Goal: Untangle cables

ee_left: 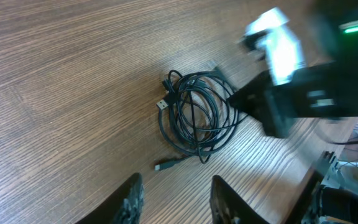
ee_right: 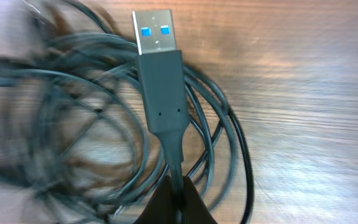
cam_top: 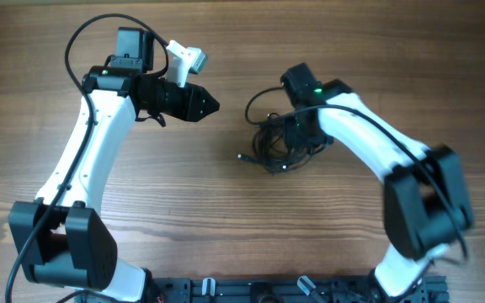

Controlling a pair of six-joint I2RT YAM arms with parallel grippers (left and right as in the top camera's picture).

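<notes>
On the wooden counter [cam_top: 226, 236], the left arm reaches in from the near-left corner, and its left pincer [cam_top: 206, 105] points rightward over bare wood, well apart from the cables [cam_top: 276, 145]. In its own wrist view the left pincer [ee_left: 176, 200] stands open, its two fingers [ee_left: 131, 200] apart with nothing between them. The cables [ee_left: 194, 118] lie beyond it as one loose dark bundle of overlapping loops. One small plug end [ee_left: 165, 165] trails out flat on the wood at the near side, and another [ee_left: 162, 104] sits at the bundle's left edge. The bundle lies right of the counter's middle, directly under the right arm's wrist. The right pincer [ee_left: 236, 99] shows only as a dark blur at the bundle's right edge, and from overhead its tips are hidden, so the exact contact point there is probably at the coil's edge. The right wrist view is plainer. The right pincer [ee_right: 178, 202] is closed on one cord just behind a USB plug [ee_right: 160, 74], which stands up above the looped cables [ee_right: 92, 124].
</notes>
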